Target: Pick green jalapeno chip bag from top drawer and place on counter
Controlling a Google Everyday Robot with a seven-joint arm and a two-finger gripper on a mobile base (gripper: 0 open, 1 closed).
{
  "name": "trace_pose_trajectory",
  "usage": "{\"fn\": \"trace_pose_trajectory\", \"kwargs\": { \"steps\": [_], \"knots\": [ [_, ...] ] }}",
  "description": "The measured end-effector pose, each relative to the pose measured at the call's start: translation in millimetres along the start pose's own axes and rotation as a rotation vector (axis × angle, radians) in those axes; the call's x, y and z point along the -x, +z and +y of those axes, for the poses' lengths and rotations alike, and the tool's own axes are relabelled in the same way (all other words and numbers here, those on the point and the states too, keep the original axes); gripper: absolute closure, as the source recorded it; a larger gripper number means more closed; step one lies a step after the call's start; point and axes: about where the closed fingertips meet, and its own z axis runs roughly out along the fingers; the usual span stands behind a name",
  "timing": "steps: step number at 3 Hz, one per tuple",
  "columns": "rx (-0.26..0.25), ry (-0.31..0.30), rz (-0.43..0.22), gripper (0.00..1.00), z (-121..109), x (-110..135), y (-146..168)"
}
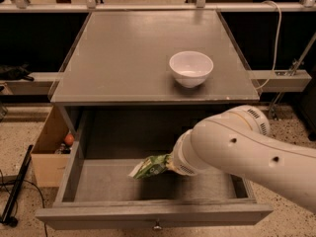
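The top drawer (153,214) stands pulled open below the counter (138,58). The green jalapeno chip bag (149,167) hangs tilted just above the drawer floor, near its middle, with its whitish end pointing left. My gripper (169,164) is inside the drawer at the bag's right end, shut on the bag. The white wrist and forearm (237,147) come in from the right and hide most of the gripper.
A white bowl (191,68) stands on the right part of the counter. A brown cardboard box (49,152) with small items sits on the floor left of the drawer. A black pole (15,186) and a cable lie at the far left.
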Motion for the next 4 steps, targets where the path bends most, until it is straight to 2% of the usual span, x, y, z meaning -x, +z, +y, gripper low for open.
{"fn": "trace_pose_trajectory", "kwargs": {
  "steps": [1, 2, 4],
  "knots": [
    [-0.087, -0.043, -0.026, 1.00, -24, 14, -61],
    [-0.133, -0.050, -0.057, 1.00, -40, 21, -89],
    [-0.155, -0.073, -0.051, 1.00, -45, 31, -97]
  ]
}}
